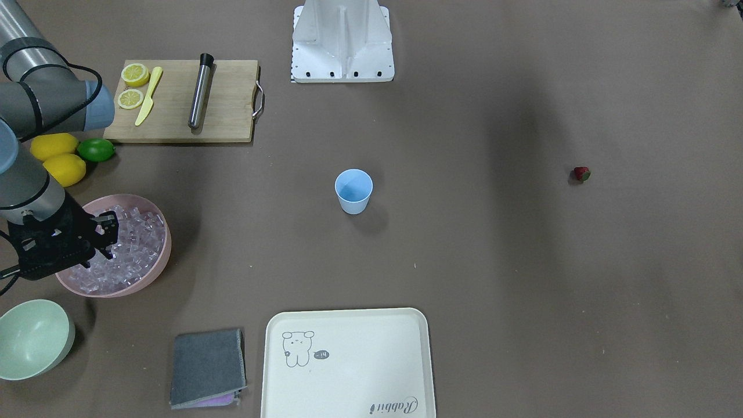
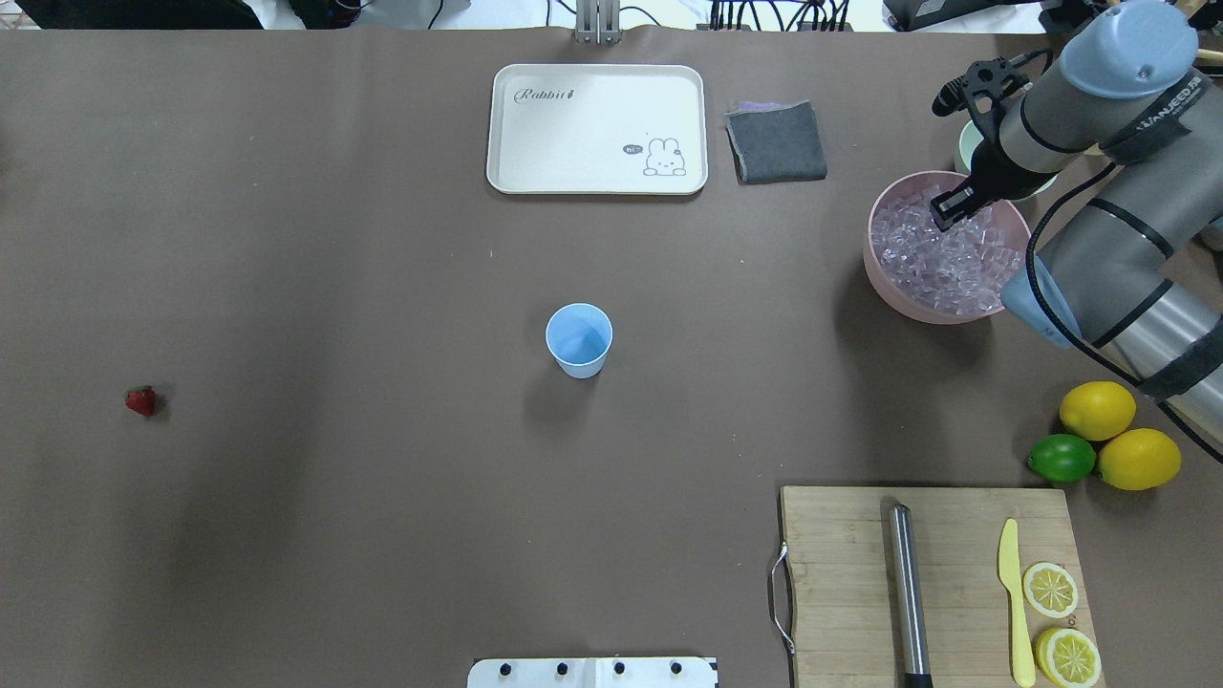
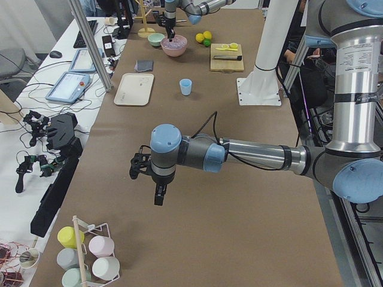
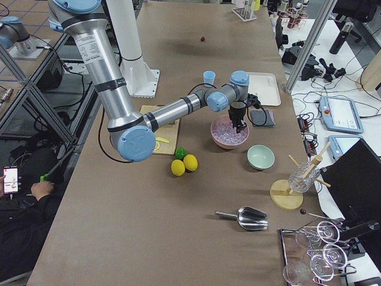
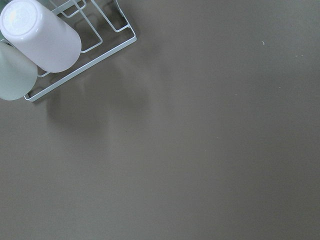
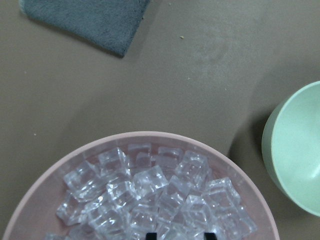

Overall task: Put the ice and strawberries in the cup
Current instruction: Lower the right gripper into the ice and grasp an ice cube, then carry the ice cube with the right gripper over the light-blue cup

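Right fingers: the right gripper [image 2: 948, 212] hung low over the pink bowl [image 2: 884, 272], its fingers [image 6: 151, 235] slightly parted with an ice cube between them, their tips just above or barely among the cubes; which, the views did not settle.
Ice: the ice [image 2: 941, 258] lay directly beneath those fingers, heaped in the bowl at the right end of the tabletop [image 2: 382, 478]; the cubes were too many and too jumbled to count.
Left fingers: the left gripper [image 3: 157, 194] hovered above bare tabletop at the far left end, by a rack of upturned cups [image 3: 90, 254]; whether its fingers were open or closed could not be told.
Cup: one light blue cup [image 2: 578, 340] stood upright and apparently empty at the middle of the tabletop, well apart from the bowl, to the left of the right arm's fingers.
Strawberry: one strawberry [image 2: 140, 400] lay alone on the left side, well apart from the cup, and nearer the left arm than the right.
Nearer arm: the right arm was over the ice; the berry would likely fall to the left.
Others counted: one pale green bowl [image 2: 967, 148], one tray [image 2: 597, 129], one grey cloth [image 2: 775, 141], one lime [image 2: 1061, 458], two whole lemons [image 2: 1097, 409].
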Available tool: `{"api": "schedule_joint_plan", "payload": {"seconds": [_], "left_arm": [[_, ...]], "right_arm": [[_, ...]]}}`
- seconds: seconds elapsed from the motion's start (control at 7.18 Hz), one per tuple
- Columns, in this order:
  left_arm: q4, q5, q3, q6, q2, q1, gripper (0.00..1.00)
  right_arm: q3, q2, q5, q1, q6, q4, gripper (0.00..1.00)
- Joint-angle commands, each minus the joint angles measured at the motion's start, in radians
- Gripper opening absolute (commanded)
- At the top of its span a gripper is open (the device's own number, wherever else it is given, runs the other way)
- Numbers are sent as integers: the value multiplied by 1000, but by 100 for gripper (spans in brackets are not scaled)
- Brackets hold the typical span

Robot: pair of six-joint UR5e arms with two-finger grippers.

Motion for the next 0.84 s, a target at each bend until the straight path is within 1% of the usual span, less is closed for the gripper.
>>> {"api": "schedule_joint_plan", "payload": {"seconds": [0.0, 0.14, 0.28, 0.42, 0.7], "left_arm": [[0, 0, 2, 0, 2, 0, 98], [0, -2, 1, 0, 4, 0, 98], [0, 0, 2, 0, 4, 0, 98], [-2, -2, 2, 0, 7, 0, 98], [0, -2, 2, 0, 7, 0, 98]], "right_arm": [[127, 7, 62, -3, 34, -127, 0], [166, 10, 128, -20, 141, -115, 0], [207, 32, 141, -80, 283, -114, 0], [217, 73, 140, -148, 444, -83, 0], [208, 101, 118, -288, 801, 195, 0]]}}
